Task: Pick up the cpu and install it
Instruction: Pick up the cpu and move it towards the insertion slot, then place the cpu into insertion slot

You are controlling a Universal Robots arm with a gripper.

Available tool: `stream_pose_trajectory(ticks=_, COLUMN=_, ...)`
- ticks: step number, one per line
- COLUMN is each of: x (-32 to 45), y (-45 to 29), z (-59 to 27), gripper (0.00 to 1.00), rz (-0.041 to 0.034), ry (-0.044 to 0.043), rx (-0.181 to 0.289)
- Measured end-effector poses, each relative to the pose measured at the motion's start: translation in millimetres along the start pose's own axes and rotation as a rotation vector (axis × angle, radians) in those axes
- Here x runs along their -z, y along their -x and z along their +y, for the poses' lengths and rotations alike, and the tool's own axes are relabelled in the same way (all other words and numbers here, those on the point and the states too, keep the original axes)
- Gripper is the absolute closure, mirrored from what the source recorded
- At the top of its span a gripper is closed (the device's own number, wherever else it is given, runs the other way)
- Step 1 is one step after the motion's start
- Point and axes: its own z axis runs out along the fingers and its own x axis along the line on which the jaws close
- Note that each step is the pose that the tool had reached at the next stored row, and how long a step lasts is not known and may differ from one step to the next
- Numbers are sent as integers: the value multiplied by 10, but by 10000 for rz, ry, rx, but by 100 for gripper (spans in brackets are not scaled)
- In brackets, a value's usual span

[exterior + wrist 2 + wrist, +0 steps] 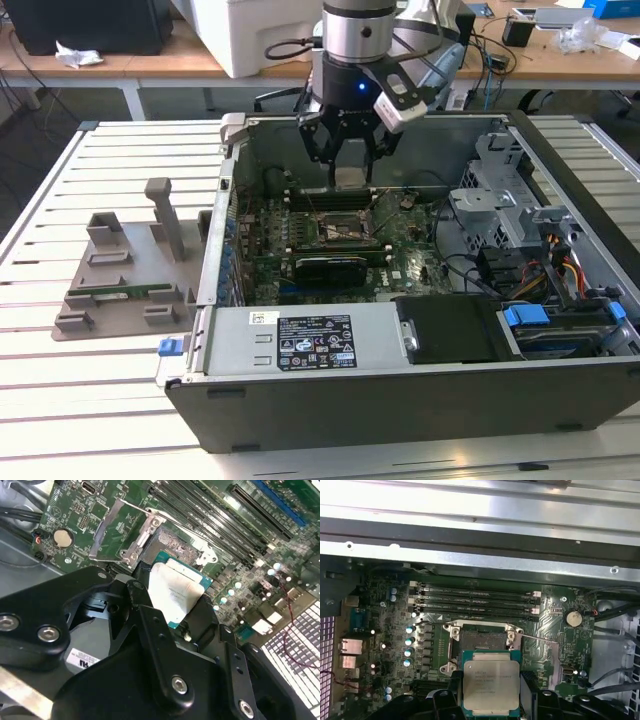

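The cpu point(350, 177), a flat square chip with a shiny silver top and green edge, hangs inside the open computer case point(400, 400). My gripper point(348, 170) is shut on it, one black finger on each side. In both wrist views the cpu point(490, 684) point(177, 592) sits between the fingers point(451, 692) point(136, 594). It is above and slightly off the empty motherboard socket point(481, 641) point(172, 547) point(345, 230). The socket's metal load plate point(120, 532) is flipped open beside it.
Memory slots point(475, 600) run along one side of the socket, and more black memory slots lie on the other. Drive cages and cables point(540, 250) fill the case at the exterior view's right. A grey fixture point(130, 270) stands on the slatted table at the exterior view's left.
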Motion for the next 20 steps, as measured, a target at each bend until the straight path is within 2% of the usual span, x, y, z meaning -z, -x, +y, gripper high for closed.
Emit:
stream_pose_trajectory(ticks=4, x=-77, y=23, z=-1, gripper=46, rz=-1, ry=-10, rx=0)
stream_pose_trajectory(ticks=6, x=-105, y=32, z=-2, gripper=46, rz=7, ry=-88, rx=2)
stream_pose_trajectory(ticks=7, x=-114, y=40, z=-2, gripper=46, rz=17, ry=-218, rx=4)
stream_pose_trajectory(ticks=8, x=-118, y=46, z=-3, gripper=46, rz=32, ry=-420, rx=9)
stream_pose_trajectory(ticks=9, x=-123, y=49, z=-3, gripper=46, rz=37, ry=-494, rx=12)
stream_pose_trajectory(ticks=20, x=-125, y=52, z=-3, gripper=46, rz=39, ry=-530, rx=13)
